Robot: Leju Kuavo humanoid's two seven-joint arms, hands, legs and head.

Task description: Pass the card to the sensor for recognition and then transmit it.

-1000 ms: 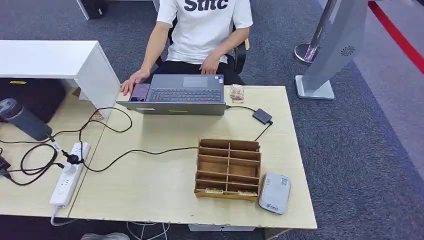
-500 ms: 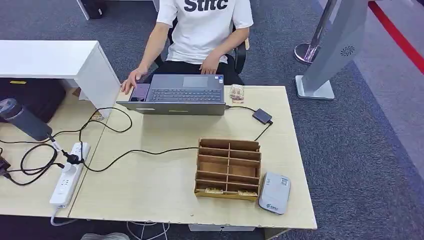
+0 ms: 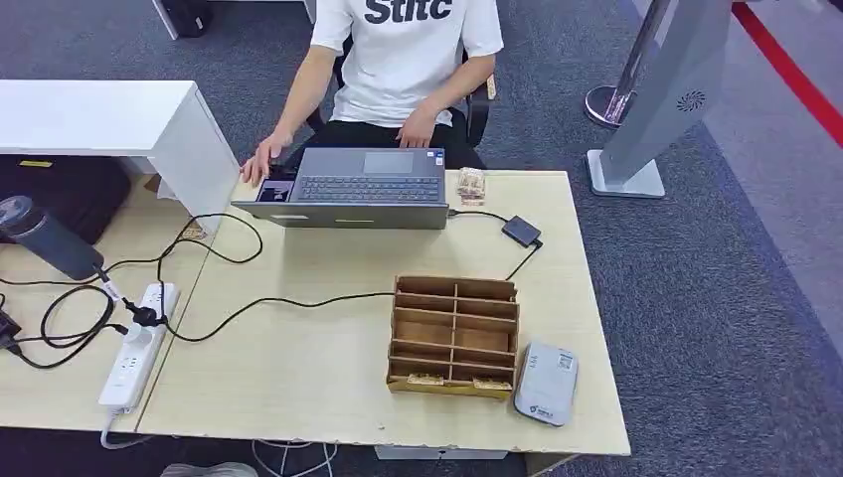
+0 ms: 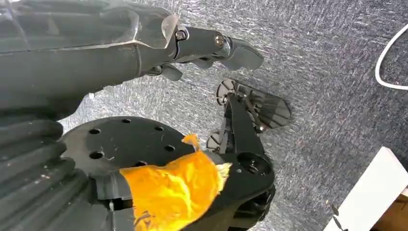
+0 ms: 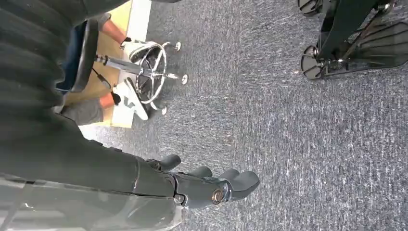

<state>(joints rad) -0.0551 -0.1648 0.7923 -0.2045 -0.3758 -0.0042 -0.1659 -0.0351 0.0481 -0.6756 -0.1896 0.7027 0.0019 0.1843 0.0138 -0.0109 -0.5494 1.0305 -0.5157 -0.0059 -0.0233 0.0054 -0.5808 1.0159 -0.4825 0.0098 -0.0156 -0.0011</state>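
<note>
Low in the head view, two cards (image 3: 425, 379) lie in the front slots of the wooden organiser (image 3: 454, 336), just beside the grey sensor (image 3: 546, 383) at the lower right of the bench (image 3: 298, 368). The left hand (image 4: 211, 50) and right hand (image 5: 207, 185) hang over grey carpet, fingers loosely apart, holding nothing. At upper centre, a person (image 3: 403, 60) sits at a laptop (image 3: 348, 187).

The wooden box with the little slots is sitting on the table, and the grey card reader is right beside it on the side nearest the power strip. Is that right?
Not quite. The wooden box does sit on the table, and the grey card reader is right beside it, but on the side away from the power strip, near the table's right edge. The head view shows this.
</note>
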